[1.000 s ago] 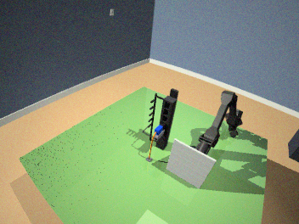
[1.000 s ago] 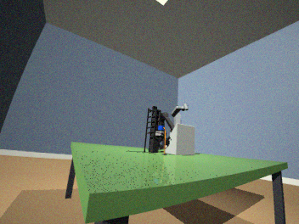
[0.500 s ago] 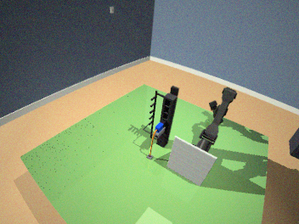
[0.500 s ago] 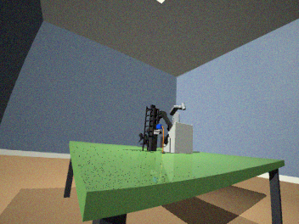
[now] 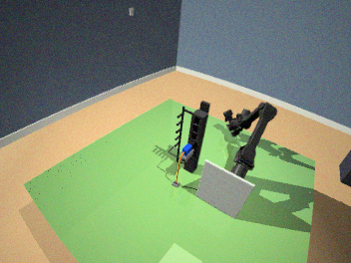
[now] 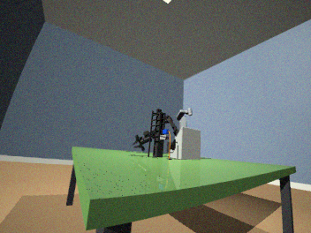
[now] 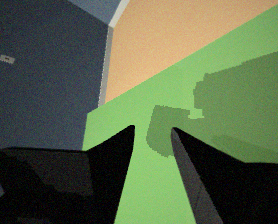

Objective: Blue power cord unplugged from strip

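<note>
A dark robot arm rises from its base on the green desk and bends toward the 9 o'clock side in the top view, its claw held in the air to the 3 o'clock side of a tall black power strip standing upright near the desk's middle. The claw is partly spread and grips nothing; the wrist view shows only green desk and shadow between its two dark fingers.

The blue plug sits seated in the lower part of the power strip, on the face turned toward 9 o'clock in the top view. An orange cord drops from the plug to a small grey block lying on the desk at 6 o'clock of the strip. The claw is well apart from plug, cord and strip.

A thin black rack with short pegs stands just beside the strip at 9 o'clock. A white panel stands upright at 5 o'clock of the strip, in front of the arm's base.
</note>
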`<state>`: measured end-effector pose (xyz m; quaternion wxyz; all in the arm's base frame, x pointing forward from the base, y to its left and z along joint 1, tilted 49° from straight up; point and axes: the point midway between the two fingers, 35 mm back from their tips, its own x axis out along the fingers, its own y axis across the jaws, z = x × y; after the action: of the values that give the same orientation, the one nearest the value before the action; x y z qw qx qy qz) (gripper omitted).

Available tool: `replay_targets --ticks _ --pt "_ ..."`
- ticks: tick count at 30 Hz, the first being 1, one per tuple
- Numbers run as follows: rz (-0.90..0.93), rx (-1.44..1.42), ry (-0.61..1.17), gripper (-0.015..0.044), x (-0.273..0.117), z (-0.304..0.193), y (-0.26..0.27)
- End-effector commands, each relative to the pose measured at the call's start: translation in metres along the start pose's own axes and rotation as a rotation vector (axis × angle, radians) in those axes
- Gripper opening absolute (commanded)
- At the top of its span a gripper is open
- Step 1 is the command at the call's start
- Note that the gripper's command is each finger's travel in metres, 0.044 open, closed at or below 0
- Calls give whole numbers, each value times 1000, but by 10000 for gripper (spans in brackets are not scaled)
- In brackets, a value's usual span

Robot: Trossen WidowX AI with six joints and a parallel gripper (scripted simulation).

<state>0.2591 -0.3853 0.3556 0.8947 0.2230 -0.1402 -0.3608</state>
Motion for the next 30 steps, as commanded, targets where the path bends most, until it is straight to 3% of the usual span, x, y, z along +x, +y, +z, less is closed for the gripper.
replay_targets --ticks 1,15,30 --pt "42 -30 85 160 12 -34 31" --pt "235 -175 400 160 9 -165 150" --pt "507 -430 703 160 -73 -296 272"
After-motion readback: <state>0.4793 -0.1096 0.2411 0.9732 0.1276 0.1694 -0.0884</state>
